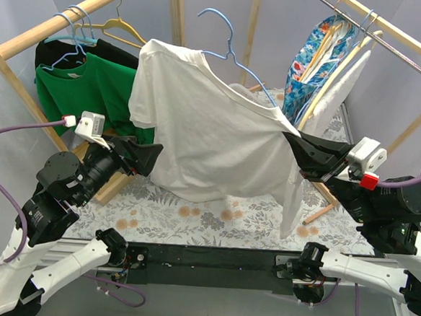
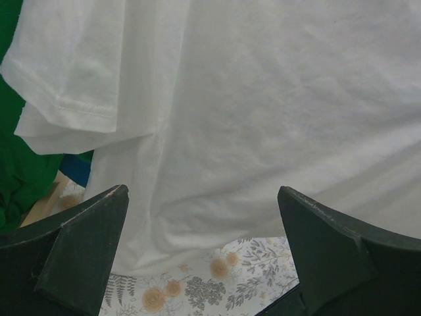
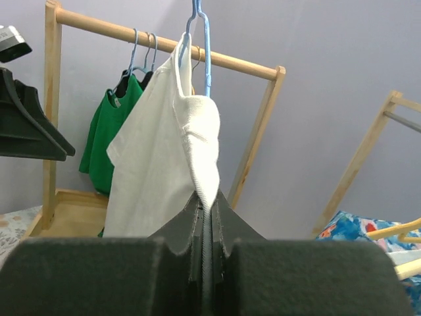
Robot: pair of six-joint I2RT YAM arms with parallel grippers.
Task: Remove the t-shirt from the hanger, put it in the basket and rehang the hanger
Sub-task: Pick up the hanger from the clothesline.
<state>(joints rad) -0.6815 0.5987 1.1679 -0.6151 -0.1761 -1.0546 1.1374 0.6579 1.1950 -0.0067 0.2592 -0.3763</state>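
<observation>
Top view: floral tablecloth [image 1: 192, 216] under wooden rack [image 1: 61, 24]. We see white t-shirt [image 1: 198, 128] on blue hanger [image 1: 229, 47], its fabric wrinkled and stretched toward the right.

Left wrist: left gripper [image 2: 200, 196] fingers spread wide, facing shirt's lower body, sleeve hem at left.

Right wrist: right gripper [image 3: 207, 210] fingers pressed together, pinching shirt's edge. We note the cloth bunched in a narrow fold above the jaws.
</observation>
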